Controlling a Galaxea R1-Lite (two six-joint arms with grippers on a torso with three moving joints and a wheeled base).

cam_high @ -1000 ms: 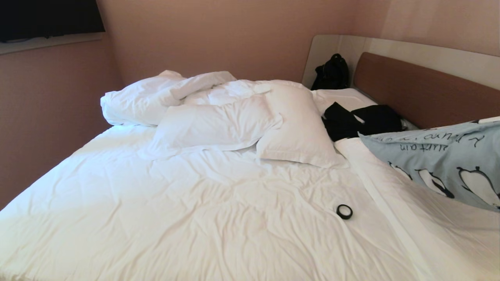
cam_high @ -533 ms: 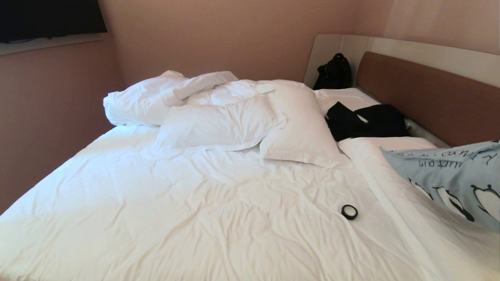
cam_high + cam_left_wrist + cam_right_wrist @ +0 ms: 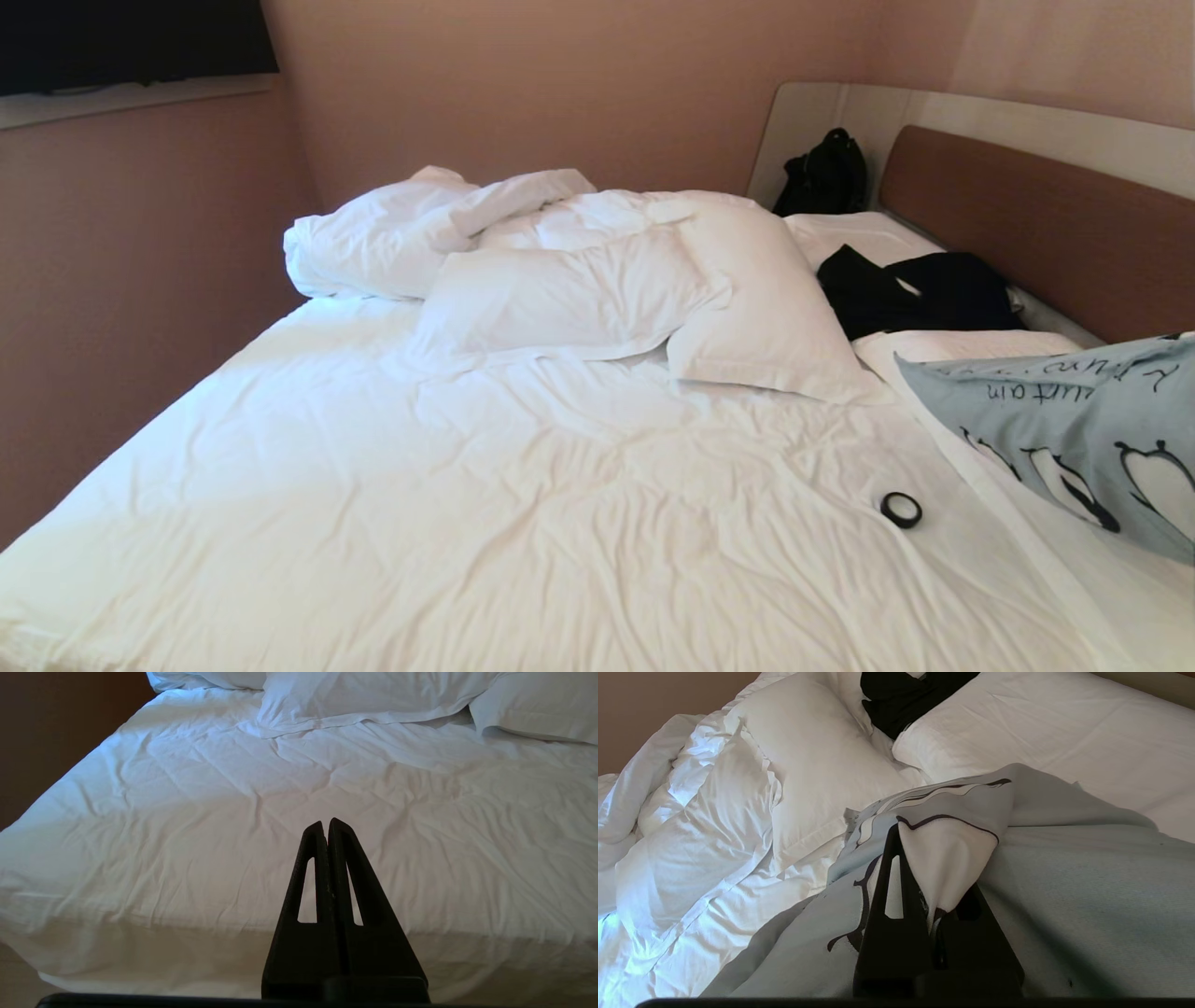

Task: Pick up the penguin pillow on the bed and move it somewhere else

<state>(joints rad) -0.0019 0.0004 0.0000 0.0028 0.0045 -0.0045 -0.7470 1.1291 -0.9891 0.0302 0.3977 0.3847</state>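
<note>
Your right claw (image 3: 927, 877) is clamped on a fold of the penguin pillow (image 3: 1074, 429), apparently lifted over the bed's (image 3: 485, 504) right side; your left claw (image 3: 325, 828) is closed on nothing.

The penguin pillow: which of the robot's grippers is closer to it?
Right. The right gripper is shut on a fold of the penguin pillow. The left gripper hangs shut over bare white sheet, away from it.

The penguin pillow (image 3: 1074, 434) hangs right of the ring (image 3: 901, 510) on the bed (image 3: 467, 523).
</note>
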